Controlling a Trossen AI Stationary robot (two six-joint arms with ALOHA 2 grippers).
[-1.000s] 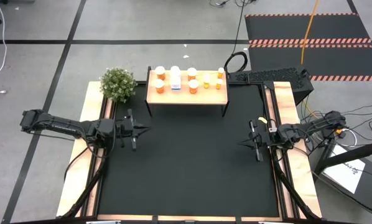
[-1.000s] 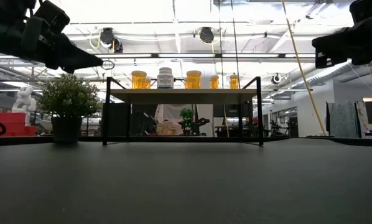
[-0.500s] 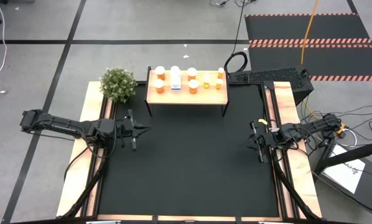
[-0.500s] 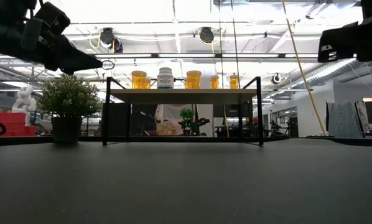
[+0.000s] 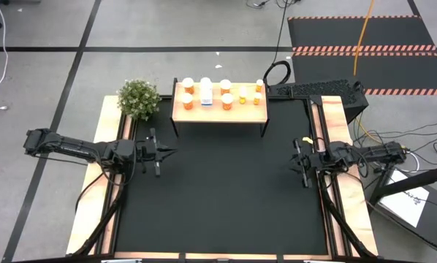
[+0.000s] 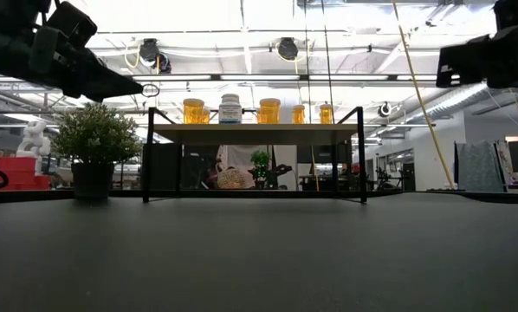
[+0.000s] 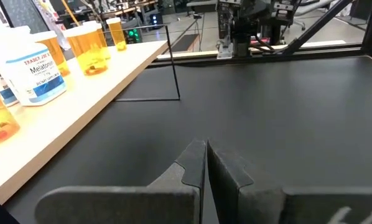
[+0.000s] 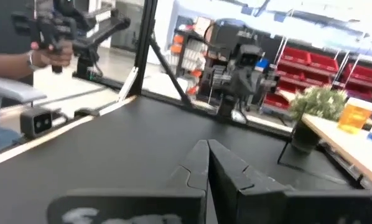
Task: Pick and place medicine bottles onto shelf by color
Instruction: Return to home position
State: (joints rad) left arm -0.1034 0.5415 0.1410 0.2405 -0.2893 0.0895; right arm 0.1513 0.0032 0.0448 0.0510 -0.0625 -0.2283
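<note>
Standing on the shelf: you have the medicine bottles (image 5: 207,100) in 2 rows on the light-wood shelf (image 5: 237,111), which sits at the far edge of the table (image 5: 226,204).
Bottle order: from the plant end you see large orange bottles (image 5: 187,101), then white bottles (image 5: 205,86), then more large orange ones, then tiny orange bottles (image 5: 242,98) toward the other end.
Low view: the bottles stand upright on the shelf top, with a white one between 2 large orange ones.
Label: in your left wrist view a white bottle reads "Melatonin", with orange bottles on either side of it.
Left arm: your left gripper (image 5: 173,152) hovers above the mat on the table's left side, in front of the shelf and well apart from it. Its fingers are pressed together on nothing and point toward the table's middle.
Right arm: your right gripper (image 5: 291,164) hovers near the right rail, also well apart from the shelf. Its fingers are closed together on nothing and point toward the middle.
Plant: a potted plant (image 5: 138,98) stands just beside the shelf's left end.
Table: a black mat lies between pale wooden side rails (image 5: 105,146).
Room: a person's hand (image 8: 46,56) shows beyond the table in your right wrist view.
</note>
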